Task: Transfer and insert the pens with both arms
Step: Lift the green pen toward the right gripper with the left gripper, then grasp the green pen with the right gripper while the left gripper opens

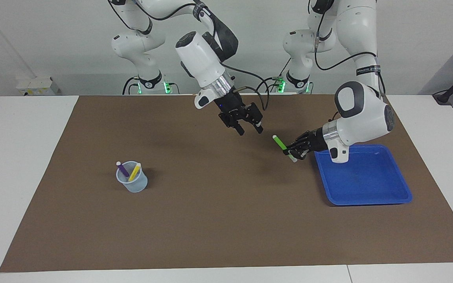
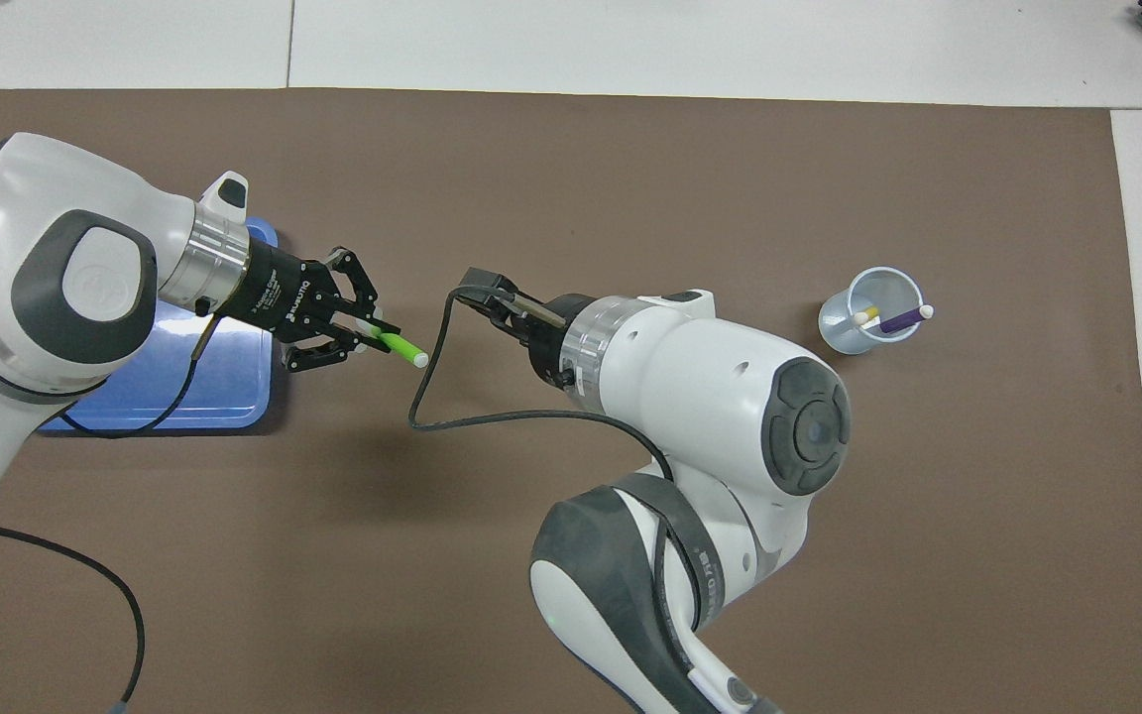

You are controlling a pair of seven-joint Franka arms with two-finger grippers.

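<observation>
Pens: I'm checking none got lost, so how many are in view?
3. The purple pen and yellow pen stand in the cup; the green pen is held by the left gripper over the mat. None seems hidden.

— Where does the cup stand?

— On the mat, toward the right arm's end of the counter, with two pens leaning in it.

— And the tray?

— On the mat toward the left arm's end, well apart from the cup.

— The third pen?

— In the left pincer, over the mat just beside the tray. The right pincer hangs over the mat's middle, near that pen.
</observation>
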